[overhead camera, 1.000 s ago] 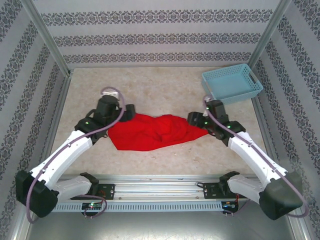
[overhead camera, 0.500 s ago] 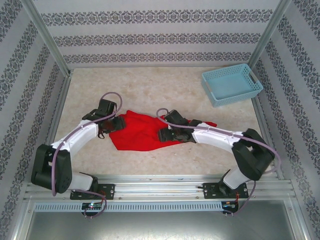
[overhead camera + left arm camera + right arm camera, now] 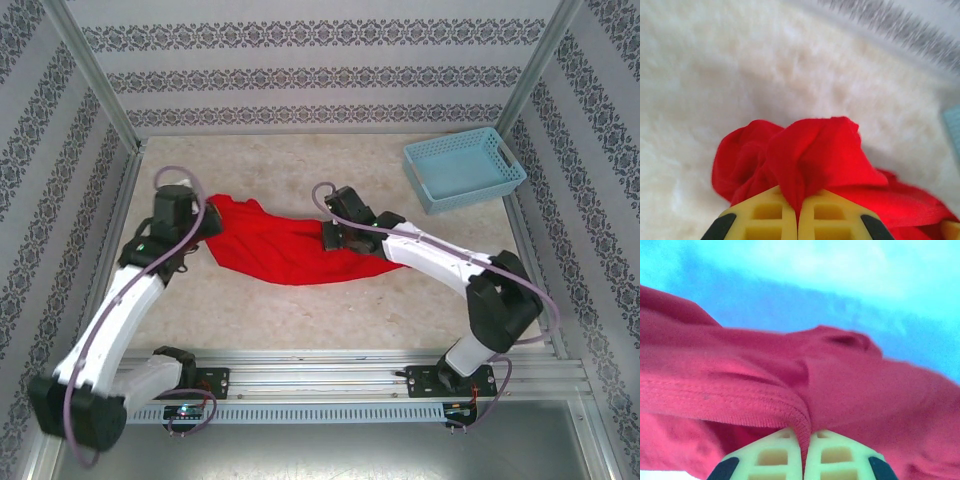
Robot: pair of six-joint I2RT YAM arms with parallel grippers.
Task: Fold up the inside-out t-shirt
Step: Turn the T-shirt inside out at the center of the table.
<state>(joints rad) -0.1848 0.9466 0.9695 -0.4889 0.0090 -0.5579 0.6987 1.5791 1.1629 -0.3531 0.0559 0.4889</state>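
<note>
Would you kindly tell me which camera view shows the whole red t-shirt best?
The top external view: the whole t-shirt shows there, crumpled in a long heap. The left wrist view shows one pinched fold; the right wrist view shows a clamped hem.

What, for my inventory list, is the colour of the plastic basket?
Light blue; the basket shows best in the top external view.

The t-shirt (image 3: 290, 255) is coloured a plain bright red. The basket (image 3: 465, 170) is tinted light blue. The tabletop (image 3: 300, 165) is mottled in cream and beige. The walls (image 3: 320, 60) are banded with dark floral stripes on white. The left fingers (image 3: 765, 217) are moulded in yellow.
</note>
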